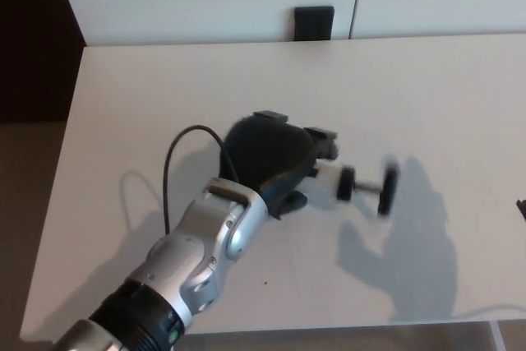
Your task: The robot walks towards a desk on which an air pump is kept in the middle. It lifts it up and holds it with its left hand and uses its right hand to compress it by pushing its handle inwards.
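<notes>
The robot's black left hand (267,158), at the end of a silver-and-black forearm that reached in from the lower left, was wrapped around the body of the small air pump (345,180), holding it above the pale, smooth worktop (148,88). Most of the pump's body lay hidden inside that grip; only its white end piece showed just to the right of the fingers. From there a thin dark rod ran rightward to the black T-shaped handle (386,187), which stood clear of the hand and looked blurred. A thin black cable (177,162) looped up from behind the wrist on the hand's left side. The right hand (522,205) showed only as a sliver of black at the picture's far right edge, well apart from the pump handle, and whether its fingers were spread or closed could not be told. Beyond the left hand, at the worktop's far edge, sat a small black rectangular block (315,23).
</notes>
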